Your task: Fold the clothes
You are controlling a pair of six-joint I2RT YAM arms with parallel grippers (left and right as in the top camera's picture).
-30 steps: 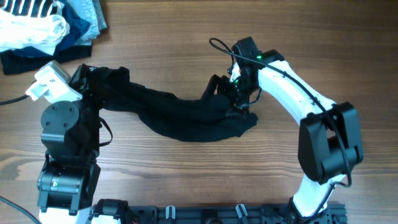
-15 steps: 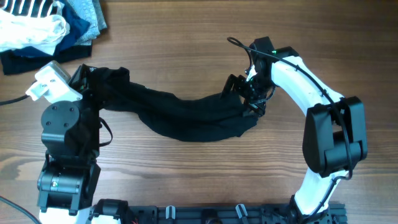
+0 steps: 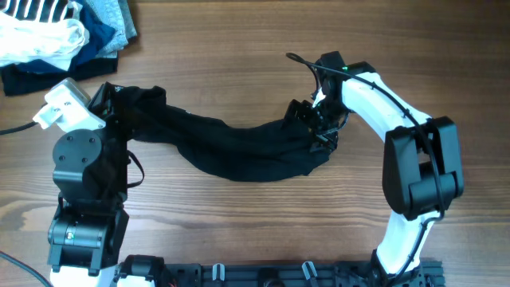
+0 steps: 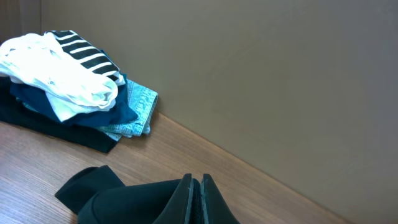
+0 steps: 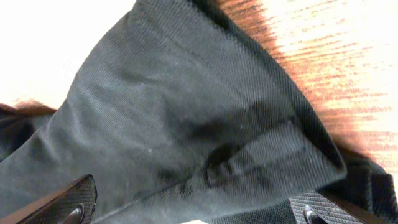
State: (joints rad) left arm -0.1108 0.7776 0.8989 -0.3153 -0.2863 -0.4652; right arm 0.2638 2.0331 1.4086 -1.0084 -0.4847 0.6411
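Left hand is closed, and it grips the left end of the black garment. From the left wrist camera I see the two fingers pressed flat together, with dark cloth bunched up around them.

The garment lies as a long sagging band across the middle of the tabletop, running from that hand on the left over to my right hand. Its near edge bellies out toward me in the middle. Its far edge dips in a shallow curve.

Right hand is open, fingers spread wide over the garment's right end. In the right wrist view one fingertip sits low on the left and the other low on the right. Cloth fills the space between them. A stitched hem runs just ahead of the fingers, and bare wood shows past the garment's edge on the far right. I cannot tell if the fingertips touch the cloth.

The heap of other clothes sits in the far left corner, near my left hand but apart from the black garment. The left wrist camera shows that heap close against a plain wall, so the far left is tight.

Bare wood runs far of the garment through the middle and far right. There is more on the near side between the two arms.
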